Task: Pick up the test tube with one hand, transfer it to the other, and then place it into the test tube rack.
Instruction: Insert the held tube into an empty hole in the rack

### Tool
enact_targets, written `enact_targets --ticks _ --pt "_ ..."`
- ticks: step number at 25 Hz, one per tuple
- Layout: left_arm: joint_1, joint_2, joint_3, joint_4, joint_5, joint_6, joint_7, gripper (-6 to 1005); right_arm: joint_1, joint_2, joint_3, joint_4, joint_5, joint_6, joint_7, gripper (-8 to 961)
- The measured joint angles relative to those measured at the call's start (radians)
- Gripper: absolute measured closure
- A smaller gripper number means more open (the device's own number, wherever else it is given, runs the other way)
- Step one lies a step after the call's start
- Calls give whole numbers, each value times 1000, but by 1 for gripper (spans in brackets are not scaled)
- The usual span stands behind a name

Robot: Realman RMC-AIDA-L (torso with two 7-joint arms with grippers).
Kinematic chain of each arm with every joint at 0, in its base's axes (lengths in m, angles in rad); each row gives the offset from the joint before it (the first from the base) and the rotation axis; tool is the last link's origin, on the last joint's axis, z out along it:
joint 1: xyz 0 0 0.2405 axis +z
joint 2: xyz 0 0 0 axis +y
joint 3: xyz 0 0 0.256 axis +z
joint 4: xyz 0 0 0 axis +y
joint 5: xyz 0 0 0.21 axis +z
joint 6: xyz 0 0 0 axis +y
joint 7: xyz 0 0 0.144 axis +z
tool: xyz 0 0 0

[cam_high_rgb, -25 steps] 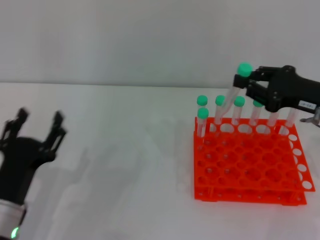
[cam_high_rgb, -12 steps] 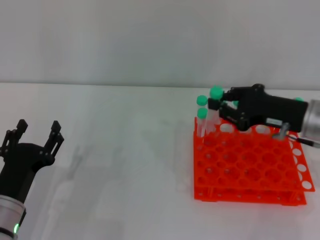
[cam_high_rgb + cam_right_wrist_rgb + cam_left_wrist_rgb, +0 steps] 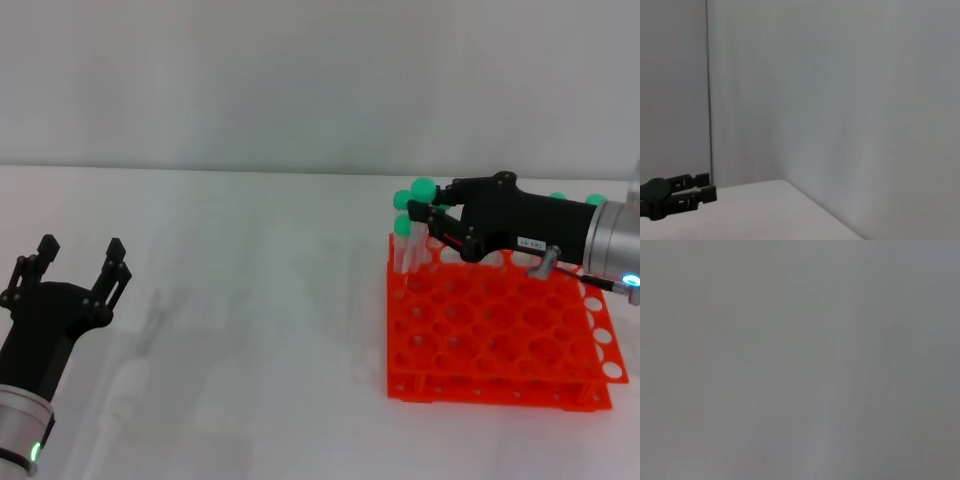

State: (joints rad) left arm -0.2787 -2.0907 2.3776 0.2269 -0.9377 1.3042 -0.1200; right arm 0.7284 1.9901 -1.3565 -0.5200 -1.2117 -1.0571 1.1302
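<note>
The orange-red test tube rack [image 3: 500,340] stands at the right of the white table. My right gripper [image 3: 424,214], black with a white label, reaches over the rack's back left corner and is shut on the test tube [image 3: 423,190]. Its green cap shows just above the fingers and its lower end reaches down to the rack's back-left holes. Two other green-capped tubes [image 3: 403,228] stand close beside it. My left gripper [image 3: 78,268] is open and empty at the lower left, far from the rack. It also shows far off in the right wrist view [image 3: 677,196].
More green caps [image 3: 596,200] show behind the right arm at the rack's back row. The white table [image 3: 250,300] stretches between the two arms, with a plain wall behind. The left wrist view shows only grey.
My right gripper has carried the tube left and down, from above the back row to the rack's back left corner. The left gripper has shifted slightly and stays open.
</note>
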Motion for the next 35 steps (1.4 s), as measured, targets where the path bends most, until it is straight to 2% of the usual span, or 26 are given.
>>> enact_targets --ticks 26,35 --pt "-3 1 1 -9 -1 2 0 219 -32 -5 3 2 -2 53 2 713" --pt "-2 2 5 -7 -1 4 0 220 -32 5 -1 3 -2 91 -5 709"
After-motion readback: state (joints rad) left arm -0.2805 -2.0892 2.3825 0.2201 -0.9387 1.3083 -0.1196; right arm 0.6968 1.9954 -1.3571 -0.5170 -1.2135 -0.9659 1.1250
